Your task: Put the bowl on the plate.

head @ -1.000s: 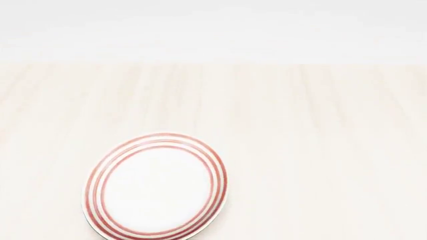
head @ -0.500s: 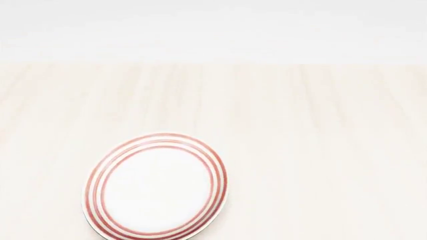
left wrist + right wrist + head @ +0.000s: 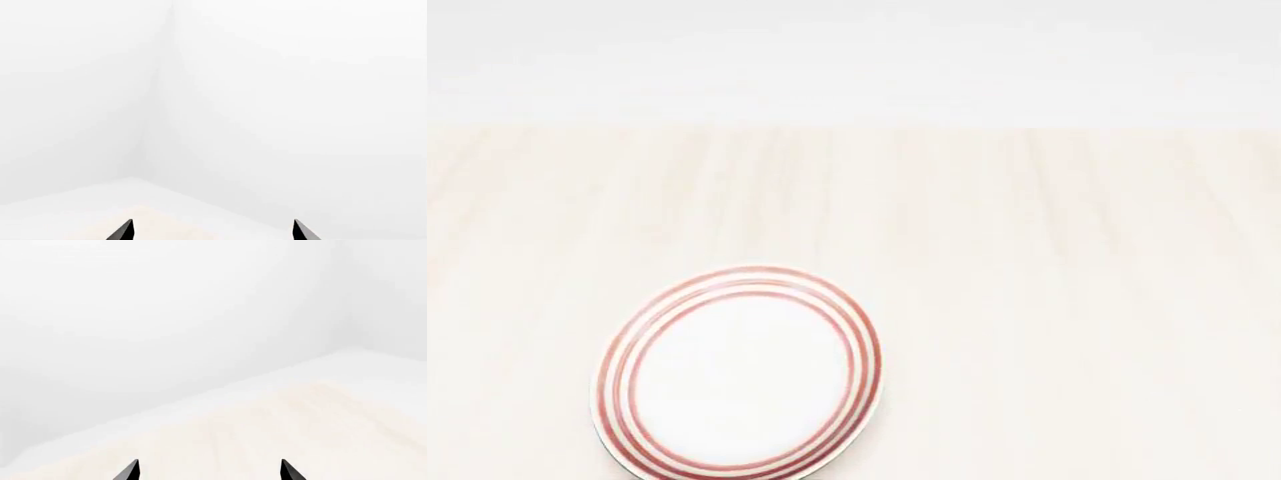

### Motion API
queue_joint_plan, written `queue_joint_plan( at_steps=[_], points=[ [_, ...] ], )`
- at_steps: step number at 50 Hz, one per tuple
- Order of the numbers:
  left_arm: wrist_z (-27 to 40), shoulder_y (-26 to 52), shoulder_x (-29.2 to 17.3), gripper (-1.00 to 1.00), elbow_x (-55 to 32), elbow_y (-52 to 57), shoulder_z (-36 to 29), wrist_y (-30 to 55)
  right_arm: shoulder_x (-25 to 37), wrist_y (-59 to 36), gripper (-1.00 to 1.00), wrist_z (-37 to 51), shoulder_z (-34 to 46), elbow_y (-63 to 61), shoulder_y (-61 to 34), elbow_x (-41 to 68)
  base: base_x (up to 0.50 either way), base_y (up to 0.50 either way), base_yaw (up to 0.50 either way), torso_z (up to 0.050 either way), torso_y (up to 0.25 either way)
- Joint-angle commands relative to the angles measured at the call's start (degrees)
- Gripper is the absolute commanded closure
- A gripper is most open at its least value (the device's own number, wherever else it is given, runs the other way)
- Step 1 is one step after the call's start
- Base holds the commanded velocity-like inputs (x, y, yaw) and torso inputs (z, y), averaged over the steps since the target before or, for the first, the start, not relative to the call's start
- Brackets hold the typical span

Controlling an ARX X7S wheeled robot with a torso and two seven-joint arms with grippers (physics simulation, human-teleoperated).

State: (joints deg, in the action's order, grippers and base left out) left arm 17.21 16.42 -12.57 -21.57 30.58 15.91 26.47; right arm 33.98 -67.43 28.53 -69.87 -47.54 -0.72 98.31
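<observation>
The plate (image 3: 741,372), white with three red rings round its rim, lies on the pale wooden table (image 3: 1054,300) at the near left of the head view. Its centre is bare. The bowl is out of view in every frame. Neither arm shows in the head view. My left gripper (image 3: 212,231) shows only two dark fingertips (image 3: 123,231) set wide apart, open, with nothing between them and white walls beyond. My right gripper (image 3: 209,471) is likewise open and holds nothing, its tips (image 3: 130,471) above the pale tabletop (image 3: 280,435).
The table's far edge (image 3: 854,125) meets a plain white wall. In the left wrist view a white room corner (image 3: 160,100) rises beyond a strip of tabletop (image 3: 153,220). No other objects show.
</observation>
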Motion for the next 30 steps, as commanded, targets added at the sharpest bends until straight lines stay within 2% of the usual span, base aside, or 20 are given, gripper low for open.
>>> queue_joint_plan(
  at_steps=[1, 17, 18, 20, 21, 22, 23, 30],
  points=[
    [0.4, 0.2, -0.3, -1.00, -0.6, 0.0, 0.1, 0.2, -1.4, -1.3, -1.00, -3.9, 9.6, 4.1, -6.2, -8.9, 0.00, 0.00, 0.00, 0.000, 0.000],
    [1.0, 0.1, -0.7, -1.00, -1.2, 0.4, 0.2, 0.2, -5.0, -2.7, -1.00, -9.1, 19.9, 5.5, -5.9, -18.0, 0.00, 0.00, 0.00, 0.000, 0.000],
    [1.1, 0.1, -0.7, -1.00, -1.3, 0.4, 0.4, 0.3, -5.7, -3.9, -1.00, -11.0, 24.1, 5.8, -5.1, -20.1, 0.00, 0.00, 0.00, 0.000, 0.000],
    [1.1, 0.1, -0.7, -1.00, -1.4, 0.4, 0.3, 0.3, -5.9, -4.1, -1.00, -11.5, 25.2, 5.7, -4.8, -20.4, 0.00, 0.00, 0.00, 0.000, 0.000],
    [1.3, 0.5, -0.9, -1.00, -2.3, 0.6, 1.5, 0.6, -6.7, 3.4, -1.00, -20.1, 33.8, 8.2, 3.8, -29.0, 0.00, 0.00, 0.00, 0.000, 0.000],
    [1.3, 0.4, -0.9, -1.00, -2.3, 0.4, 1.4, 0.5, -6.9, 5.1, -1.00, -28.7, 42.4, 8.9, 4.9, -37.6, 0.00, 0.00, 0.00, 0.000, 0.000],
    [1.3, 0.4, -0.9, -1.00, -2.2, 0.4, 1.4, 0.5, -7.0, 5.5, -1.00, -30.0, 46.9, 9.1, 5.0, -39.8, 0.00, 0.00, 0.00, 0.000, 0.000],
    [1.5, 0.1, -1.1, -1.00, -2.4, 0.5, 1.4, 0.4, -7.0, 5.8, -1.00, -30.4, 48.0, 9.6, 4.8, -40.2, 0.00, 0.00, 0.00, 0.000, 0.000]
  ],
)
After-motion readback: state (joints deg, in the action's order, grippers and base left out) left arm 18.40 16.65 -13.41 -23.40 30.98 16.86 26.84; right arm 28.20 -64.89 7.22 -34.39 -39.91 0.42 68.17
